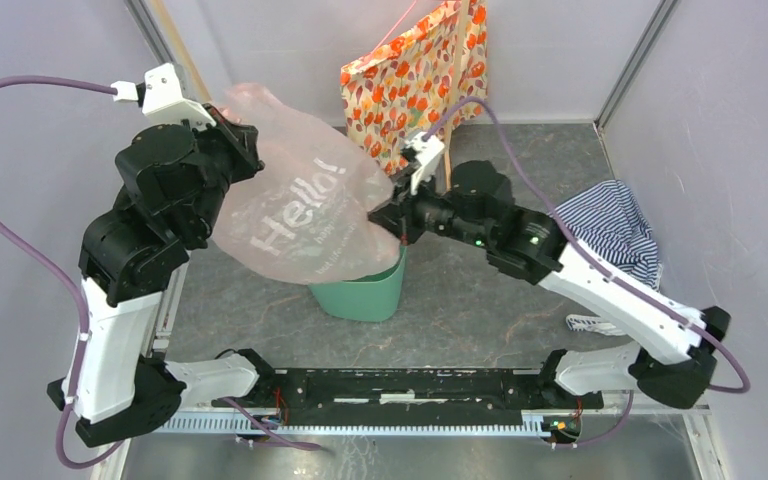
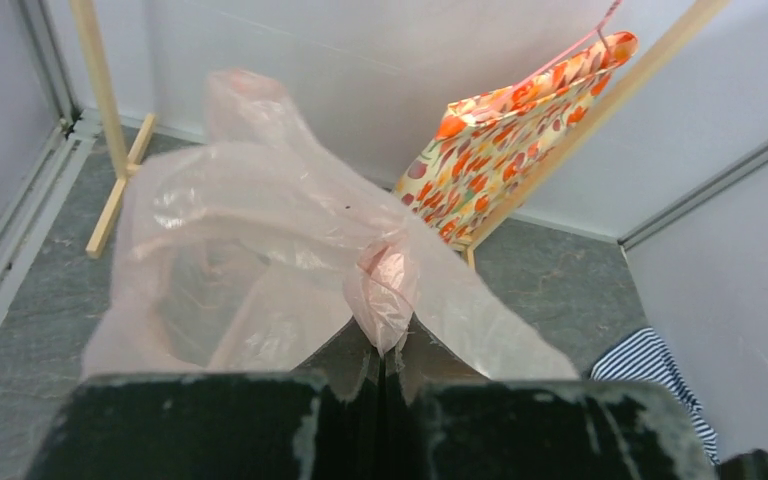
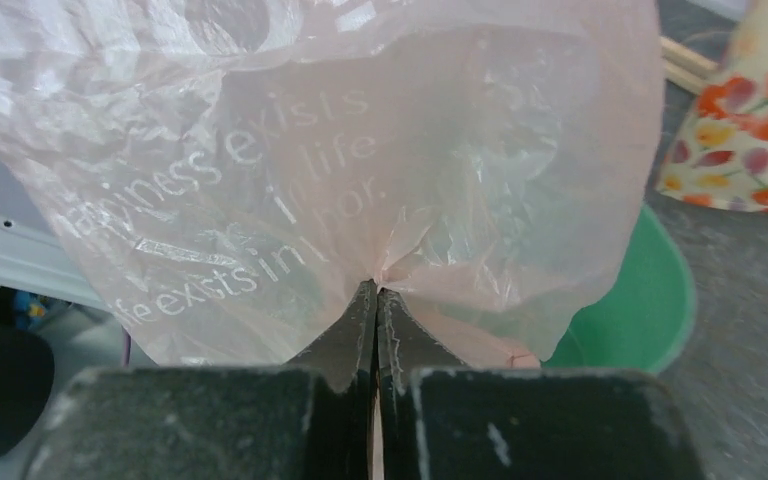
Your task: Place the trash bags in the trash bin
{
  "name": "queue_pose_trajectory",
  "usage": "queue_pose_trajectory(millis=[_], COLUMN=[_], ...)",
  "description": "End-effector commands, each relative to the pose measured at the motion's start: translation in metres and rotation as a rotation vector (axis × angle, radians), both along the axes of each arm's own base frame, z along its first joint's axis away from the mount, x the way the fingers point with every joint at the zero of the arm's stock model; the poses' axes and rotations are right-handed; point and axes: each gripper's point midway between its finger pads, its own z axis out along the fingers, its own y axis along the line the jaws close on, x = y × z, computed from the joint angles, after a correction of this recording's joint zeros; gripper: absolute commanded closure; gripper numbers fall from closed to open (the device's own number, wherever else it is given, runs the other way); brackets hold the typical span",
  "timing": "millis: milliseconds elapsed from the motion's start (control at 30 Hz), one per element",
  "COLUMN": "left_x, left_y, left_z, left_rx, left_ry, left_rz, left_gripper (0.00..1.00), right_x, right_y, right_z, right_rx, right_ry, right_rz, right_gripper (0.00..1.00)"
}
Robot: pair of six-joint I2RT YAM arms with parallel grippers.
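A translucent pink trash bag (image 1: 300,205) printed "Hello!" hangs spread between my two grippers, above the mint-green trash bin (image 1: 365,295). Its lower part droops over the bin's rim. My left gripper (image 1: 240,130) is shut on the bag's upper left edge; the pinched fold (image 2: 385,300) shows in the left wrist view at the fingertips (image 2: 385,350). My right gripper (image 1: 392,205) is shut on the bag's right edge; in the right wrist view the film (image 3: 360,180) bunches at the fingertips (image 3: 377,292), with the bin (image 3: 640,310) behind it at right.
An orange floral-patterned bag (image 1: 415,75) hangs on a wooden frame at the back, also in the left wrist view (image 2: 520,140). A striped blue-white cloth (image 1: 615,225) lies at right, under the right arm. Walls enclose the floor on three sides.
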Motion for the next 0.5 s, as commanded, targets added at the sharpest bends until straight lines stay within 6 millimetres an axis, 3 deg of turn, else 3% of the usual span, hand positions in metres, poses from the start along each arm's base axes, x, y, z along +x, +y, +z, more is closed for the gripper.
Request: queue_pose_trajectory(millis=[0,167,233,333,467], left_x=[0.002,0.004,0.005,0.006,0.007], left_y=[-0.013,-0.026,-0.03,-0.038,-0.051], left_z=[0.011,0.001,-0.001,-0.008,-0.015], left_rx=[-0.003,-0.018,-0.023,-0.029,-0.061], left_ry=[-0.035,-0.014,-0.008,0.006,0.021], left_rz=[-0.068,-0.119,-0.135,-0.162,-0.209], left_gripper=[0.98,0.98,0.98,0.98,0.98], right_x=[-0.002,0.023,0.027,0.031,0.035], right_y=[0.035,0.022,0.018,0.014,0.008], right_z=[-0.012,-0.1,-0.124,-0.126,-0.095], right_rx=[-0.021,-0.294,-0.365,-0.376,-0.344], right_ry=[-0.014,0.008,0.026,0.026,-0.012], right_rz=[0.038,-0.123,-0.146,-0.188,-0.23], right_gripper=[1.0,1.0,1.0,0.98,0.82])
